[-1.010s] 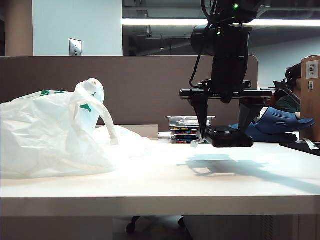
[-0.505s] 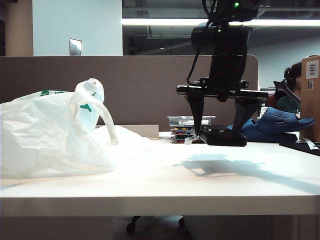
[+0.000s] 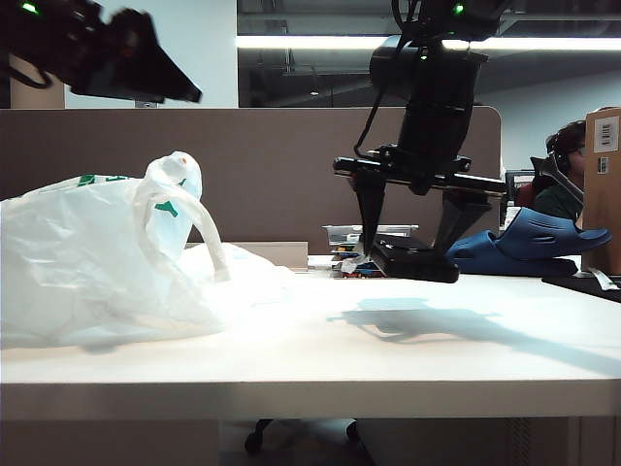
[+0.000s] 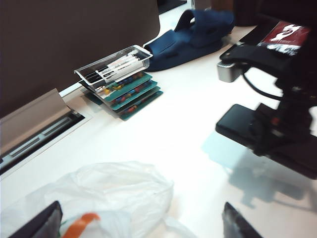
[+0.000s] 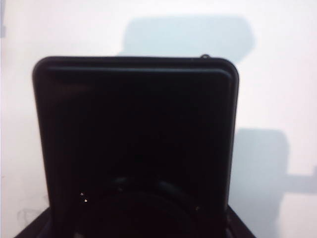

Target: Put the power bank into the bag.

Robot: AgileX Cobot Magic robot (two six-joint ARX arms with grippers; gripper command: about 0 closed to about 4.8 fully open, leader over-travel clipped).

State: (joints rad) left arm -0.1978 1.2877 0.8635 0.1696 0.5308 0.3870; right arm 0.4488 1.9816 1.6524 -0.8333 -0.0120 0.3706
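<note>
Fingers of the right gripper point down and clamp the power bank from both sides in the exterior view; the slab hangs slightly tilted just above the white table, with its shadow under it. Bag lies slumped on the table well apart from the power bank, on the side away from the blue sandal, one loop handle arching over the top, green print visible. Left gripper is up high above the bag, dark and blurred; its spread can't be read from this view. Stack of flat green boxes with a clear marker case on top sits behind the power bank, against the brown partition

Left wrist view: left gripper fingertips sit wide apart with nothing between them, hovering over the bag, crinkled white plastic with an orange mark. Power bank is off the table, beyond the bag, gripped by the right gripper. Marker case on the green stack and the sandal lie further out, near the partition

Right wrist view: power bank fills most of the picture, flat black face with rounded corners, white table and shadows beyond it. Right gripper's fingers aren't distinguishable here
</note>
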